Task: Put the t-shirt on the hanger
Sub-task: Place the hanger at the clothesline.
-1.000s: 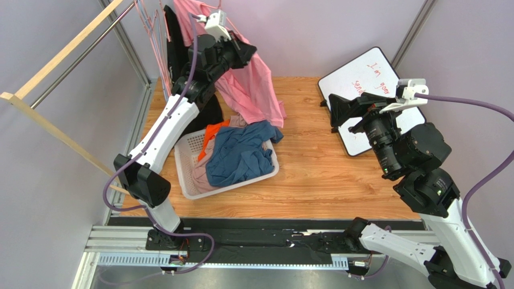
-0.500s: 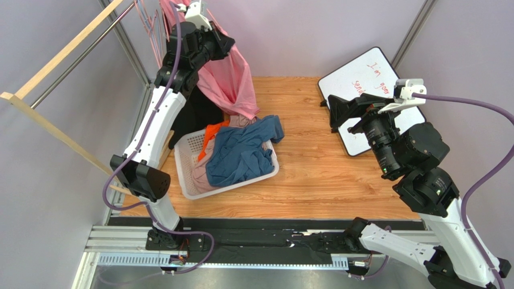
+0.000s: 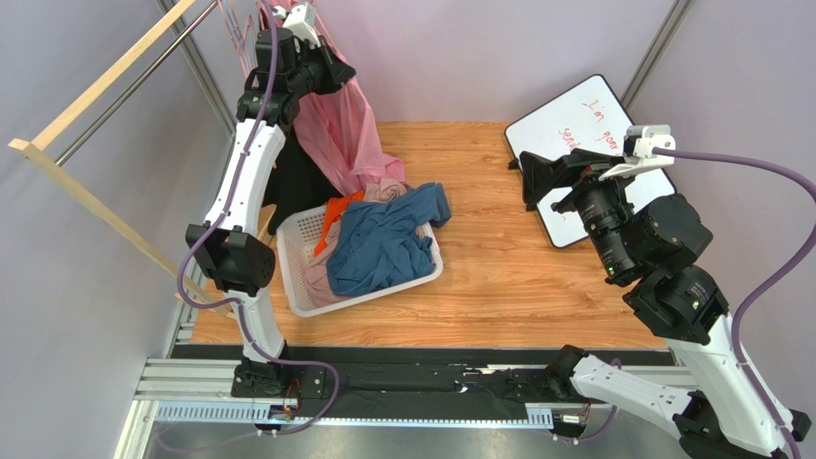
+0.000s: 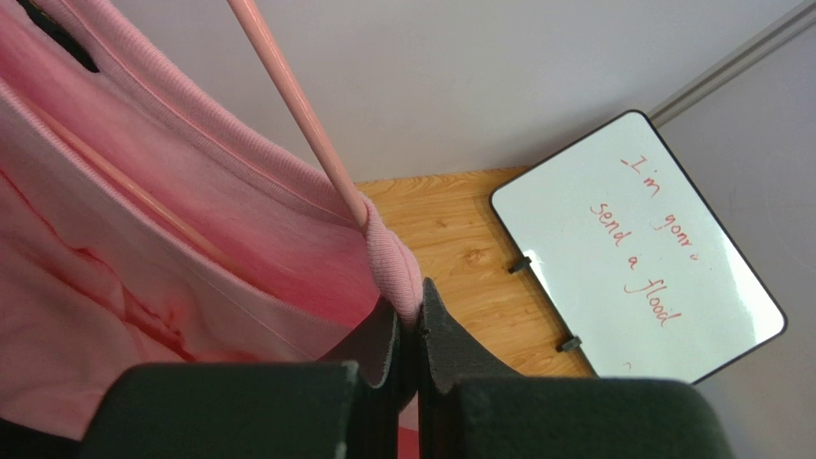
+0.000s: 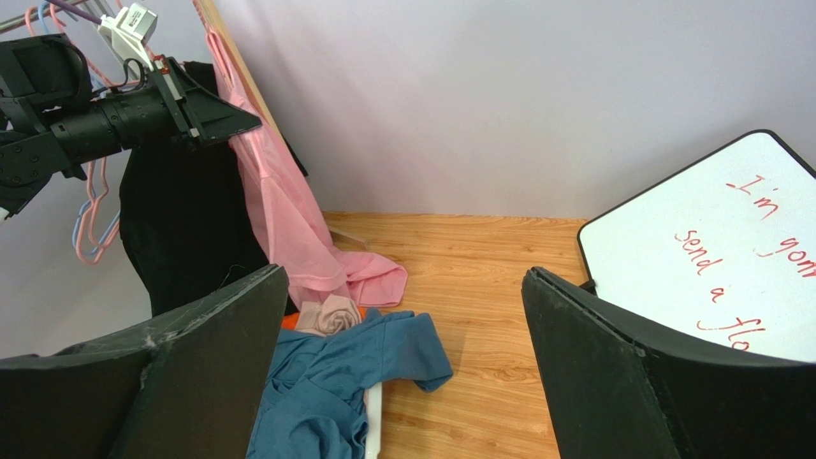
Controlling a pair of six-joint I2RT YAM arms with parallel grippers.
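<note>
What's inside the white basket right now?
A crumpled blue t-shirt fills most of the basket, with an orange garment and a rolled beige garment at its far edge. Whatever lies under the blue t-shirt is covered.

Measured against the basket [image 3: 295, 232], the left gripper [image 4: 410, 330], clamped on a ribbed edge of the t-shirt [image 3: 345, 134], now stands farther back and farther left than one second ago, and the hanging cloth has drawn in from the basket's far right corner toward its far rim.
</note>
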